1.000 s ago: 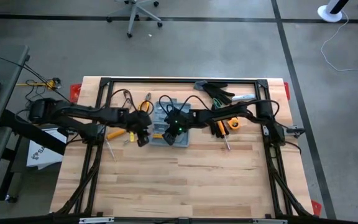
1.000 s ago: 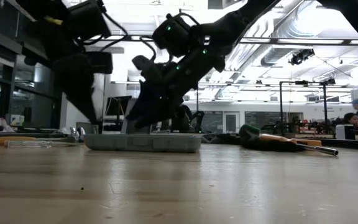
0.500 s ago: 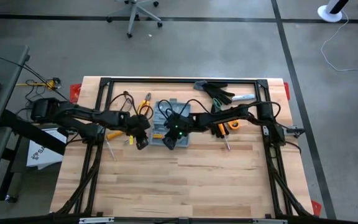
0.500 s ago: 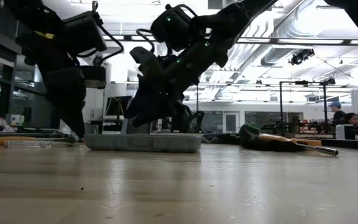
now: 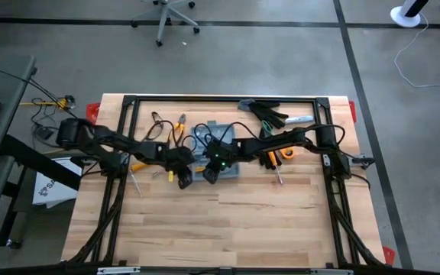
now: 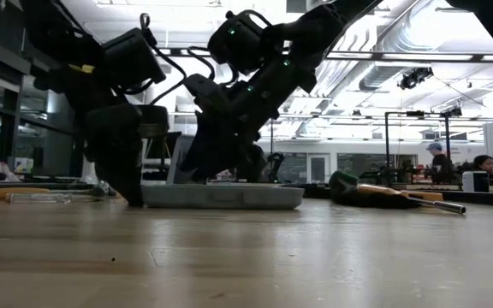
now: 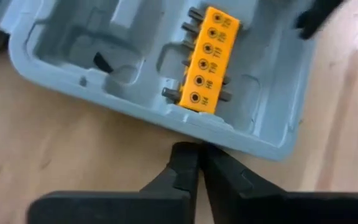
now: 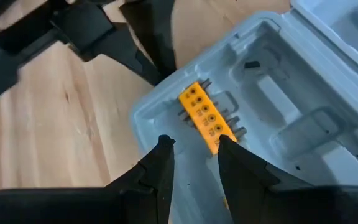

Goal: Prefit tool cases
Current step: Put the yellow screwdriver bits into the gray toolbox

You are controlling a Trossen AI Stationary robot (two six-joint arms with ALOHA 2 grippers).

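Observation:
The grey-blue tool case [image 5: 218, 156] lies open on the table's far middle, flat on its underside [image 6: 221, 197]. A yellow bit holder [image 7: 207, 59] sits in its moulded tray. My left gripper [image 7: 199, 152] is shut, at table height against the case's left side [image 5: 180, 174]. My right gripper [image 8: 194, 146] is open over the tray, reaching in from the right [image 5: 211, 173]. In its wrist view its fingers stand on either side of the bit holder's [image 8: 205, 118] near end. I cannot tell whether they touch it. My left gripper has its shut fingertips [image 7: 188, 155] against the outer rim of the case's left side wall [image 7: 199, 132]. They slant down from the table's left. The case lies flat on the table.
Black-and-grey work gloves [image 5: 270, 114] lie at the far right. Pliers [image 5: 180, 126] and a cable [image 5: 155, 118] lie far left of the case. Screwdrivers lie on the left [image 5: 140, 164] and on the right [image 5: 281, 156]. The near half of the table [image 5: 220, 221] is bare wood.
My left gripper has shut, come down and gone toward the table's right edge against the case. The case has slid a little along the table to the right, staying flat. My right gripper has stayed over the tray.

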